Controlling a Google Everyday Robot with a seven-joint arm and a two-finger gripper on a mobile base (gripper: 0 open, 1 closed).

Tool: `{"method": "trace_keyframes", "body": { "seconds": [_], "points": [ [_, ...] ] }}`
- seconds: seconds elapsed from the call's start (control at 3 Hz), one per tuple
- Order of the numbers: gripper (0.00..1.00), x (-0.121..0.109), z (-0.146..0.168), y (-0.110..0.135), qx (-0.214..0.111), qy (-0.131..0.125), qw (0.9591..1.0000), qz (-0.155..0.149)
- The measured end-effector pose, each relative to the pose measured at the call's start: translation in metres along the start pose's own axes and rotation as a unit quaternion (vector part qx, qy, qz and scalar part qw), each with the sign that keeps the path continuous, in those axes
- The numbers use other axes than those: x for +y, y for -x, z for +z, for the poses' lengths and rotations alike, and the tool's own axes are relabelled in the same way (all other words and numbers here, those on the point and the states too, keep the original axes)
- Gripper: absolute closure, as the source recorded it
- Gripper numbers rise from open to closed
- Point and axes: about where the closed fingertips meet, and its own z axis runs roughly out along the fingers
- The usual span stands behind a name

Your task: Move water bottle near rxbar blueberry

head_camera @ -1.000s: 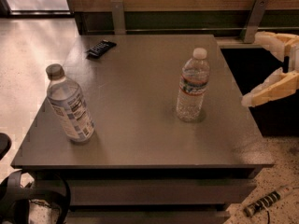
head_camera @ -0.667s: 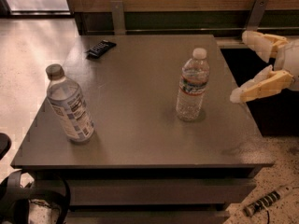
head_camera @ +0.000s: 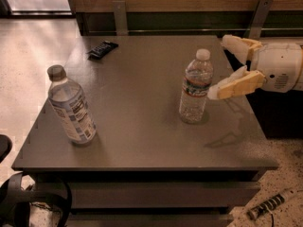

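The water bottle [head_camera: 195,88] stands upright right of the table's middle. It is slim and clear, with a white cap and a narrow red-white-blue label band. The rxbar blueberry [head_camera: 102,49] is a small dark flat wrapper lying at the far left of the table. My gripper [head_camera: 221,67] comes in from the right, level with the bottle's upper half. It is open, with one finger behind and one in front, and the near fingertip [head_camera: 214,92] is just beside the bottle's right side.
A wider smooth bottle with a grey cap and white-blue label [head_camera: 71,107] stands near the table's left front. The grey table [head_camera: 142,141] has edges close on all sides. A metal rail runs behind it. Cables lie on the floor at the lower left and right.
My gripper has moved left from the table's right edge toward the water bottle and is now right beside it. The bottles and the bar have not moved.
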Motion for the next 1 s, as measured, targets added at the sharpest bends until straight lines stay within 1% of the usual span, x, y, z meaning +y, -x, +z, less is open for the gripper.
{"method": "trace_keyframes", "body": {
  "seconds": [0.33, 0.67, 1.0],
  "points": [
    [0.0, -0.011, 0.021, -0.019, -0.009, -0.004, 0.9998, 0.017],
    [0.0, -0.016, 0.033, -0.031, -0.027, -0.009, 0.9993, 0.024],
    [0.0, -0.018, 0.038, -0.042, -0.056, -0.021, 0.9979, 0.025]
  ]
}}
